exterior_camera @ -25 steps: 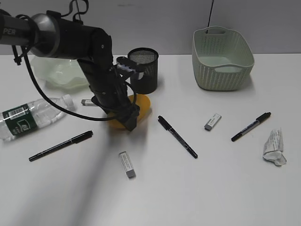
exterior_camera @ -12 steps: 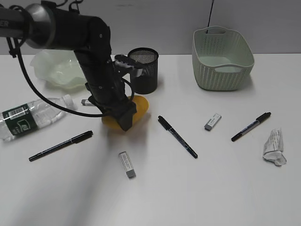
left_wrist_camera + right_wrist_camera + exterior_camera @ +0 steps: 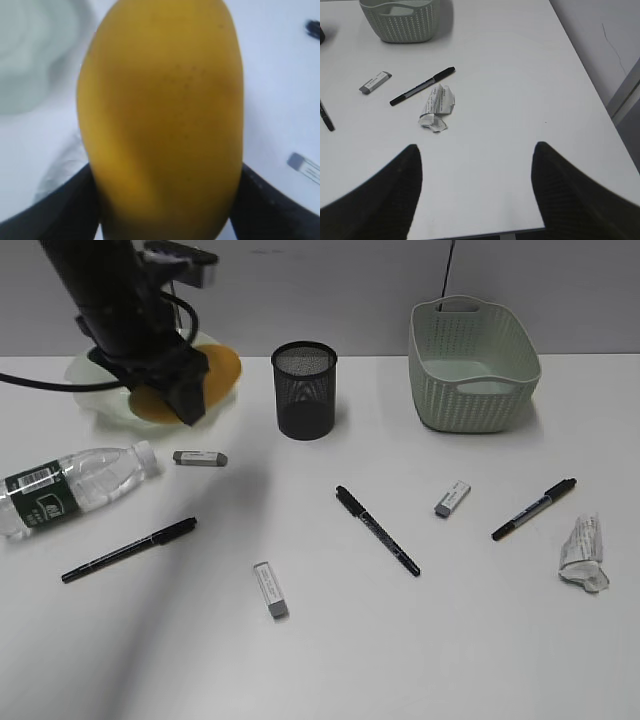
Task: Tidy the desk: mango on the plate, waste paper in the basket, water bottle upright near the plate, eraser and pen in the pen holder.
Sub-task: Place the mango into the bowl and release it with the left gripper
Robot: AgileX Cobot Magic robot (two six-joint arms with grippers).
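My left gripper (image 3: 182,392) is shut on the yellow-orange mango (image 3: 218,368) and holds it in the air above the near right part of the pale green wavy plate (image 3: 100,405). In the left wrist view the mango (image 3: 160,115) fills the frame between the fingers, with the plate (image 3: 35,55) at the upper left. The water bottle (image 3: 70,485) lies on its side at the left. The black mesh pen holder (image 3: 305,390) stands at the middle back and the basket (image 3: 472,365) at the back right. The waste paper (image 3: 583,552) lies at the right. My right gripper (image 3: 476,165) is open and empty above the desk's near right edge.
Three erasers (image 3: 200,458) (image 3: 270,590) (image 3: 452,498) and three pens (image 3: 130,550) (image 3: 377,530) (image 3: 534,508) lie scattered on the white desk. The right wrist view shows the waste paper (image 3: 436,107), a pen (image 3: 422,86), an eraser (image 3: 375,82) and the basket (image 3: 400,20).
My left gripper has lifted the mango from the desk in front of the pen holder and carried it up and to the back left, over the plate.
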